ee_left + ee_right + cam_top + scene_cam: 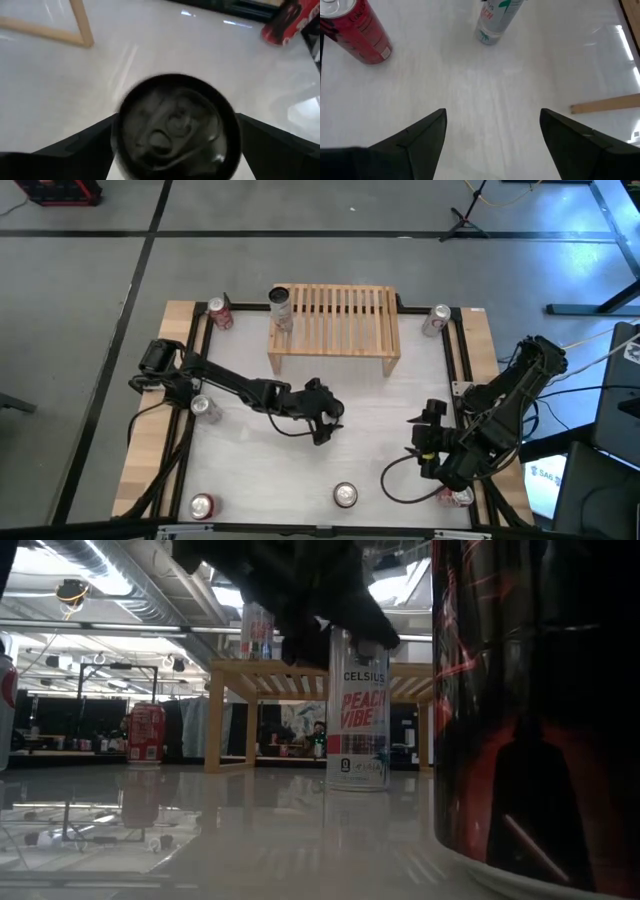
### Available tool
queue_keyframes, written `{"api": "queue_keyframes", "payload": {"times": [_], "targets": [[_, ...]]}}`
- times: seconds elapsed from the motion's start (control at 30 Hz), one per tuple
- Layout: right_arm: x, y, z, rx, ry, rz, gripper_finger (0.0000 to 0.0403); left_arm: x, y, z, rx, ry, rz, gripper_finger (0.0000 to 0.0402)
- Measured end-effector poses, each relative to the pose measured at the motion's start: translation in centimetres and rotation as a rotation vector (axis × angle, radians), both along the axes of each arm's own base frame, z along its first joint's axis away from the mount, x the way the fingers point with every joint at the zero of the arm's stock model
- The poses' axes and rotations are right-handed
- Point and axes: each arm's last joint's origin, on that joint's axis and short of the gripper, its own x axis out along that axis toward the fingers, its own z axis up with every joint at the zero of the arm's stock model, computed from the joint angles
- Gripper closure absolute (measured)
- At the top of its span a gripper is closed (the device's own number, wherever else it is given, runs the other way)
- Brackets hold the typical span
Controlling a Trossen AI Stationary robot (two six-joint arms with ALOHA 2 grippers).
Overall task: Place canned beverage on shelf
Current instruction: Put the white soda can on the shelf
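A white Celsius can (358,715) stands upright on the table's middle, on its base. My left gripper (322,420) is open and comes down over the can's top (175,125), one finger on either side of it. The pale wooden slatted shelf (335,325) stands at the far middle on its side legs. One can (281,305) stands upright on the shelf's left end. My right gripper (430,442) is open and empty above the table's right part, as its wrist view shows (492,130). My left gripper reaches the Celsius can from above, pointing slantwise down, with a finger (90,145) on either side of the can's top rim. Whether the fingers touch the can, I cannot tell. The can stands upright on the table.
Loose cans stand around the table: far left (220,310), far right (437,320), left side (205,408), near left (202,505), near middle (346,495) and near right (460,496). The near-middle can fills the low view's right side (540,710).
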Motion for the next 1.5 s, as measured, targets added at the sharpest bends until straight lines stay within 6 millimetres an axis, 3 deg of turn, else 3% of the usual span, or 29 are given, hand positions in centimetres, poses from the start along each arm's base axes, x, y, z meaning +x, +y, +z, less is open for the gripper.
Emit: {"api": "queue_keyframes", "payload": {"times": [0.33, 0.43, 0.53, 0.7, 0.9, 1.17, 1.37, 1.5], "targets": [[0.0, 0.0, 0.0, 0.000, 0.000, -0.001, 0.0095, 0.2, 0.1, -0.2, -0.037, -0.014, 0.032, 0.0159], [0.0, 0.0, 0.0, 0.000, 0.000, -0.001, 0.0095, -0.1, 0.1, 0.6, -0.049, -0.030, 0.025, 0.0166], [0.1, 0.0, 0.0, 0.009, 0.004, -0.001, 0.0095, -0.9, 0.3, 2.8, -0.072, -0.079, 0.031, 0.0166], [0.3, -0.2, 0.0, 0.020, 0.006, -0.014, 0.0095, -4.1, 0.8, 8.5, -0.107, -0.199, 0.031, 0.0166], [1.7, -2.2, 0.7, 0.043, -0.028, -0.084, 0.0095, -10.4, 2.5, 15.2, -0.132, -0.335, 0.055, 0.0166], [4.0, -6.5, 1.9, 0.058, -0.112, -0.231, 0.0095, -16.5, 7.4, 18.7, -0.042, -0.278, 0.166, 0.0166], [5.2, -9.0, 1.9, 0.038, -0.122, -0.332, 0.0095, -18.5, 10.2, 21.2, 0.106, -0.149, 0.203, 0.0166], [5.7, -9.9, 2.0, 0.041, -0.134, -0.378, 0.0095, -18.8, 11.9, 20.9, 0.118, -0.100, 0.209, 0.0166]]}}
